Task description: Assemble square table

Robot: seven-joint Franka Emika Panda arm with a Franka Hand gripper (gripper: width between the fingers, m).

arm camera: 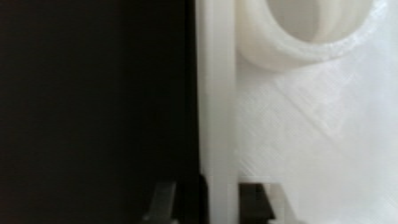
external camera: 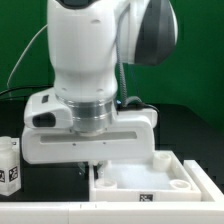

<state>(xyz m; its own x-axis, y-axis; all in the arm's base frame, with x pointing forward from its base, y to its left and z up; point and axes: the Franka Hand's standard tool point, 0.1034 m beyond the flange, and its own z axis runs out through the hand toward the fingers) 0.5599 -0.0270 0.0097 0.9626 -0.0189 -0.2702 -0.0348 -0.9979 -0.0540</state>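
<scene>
Square table [external camera: 135, 178] lies on black tabletop [external camera: 55, 185], green backdrop [external camera: 20, 40]

My exterior camera sits low and close, looking slightly down across the square table slab [external camera: 130, 190] at the arm [external camera: 95, 60], which fills most of the frame above the slab. My wrist camera looks along the jaws, almost against the slab's rim [arm camera: 217, 100]. The 2 views share that rim and 1 corner socket [arm camera: 302, 55].
</scene>
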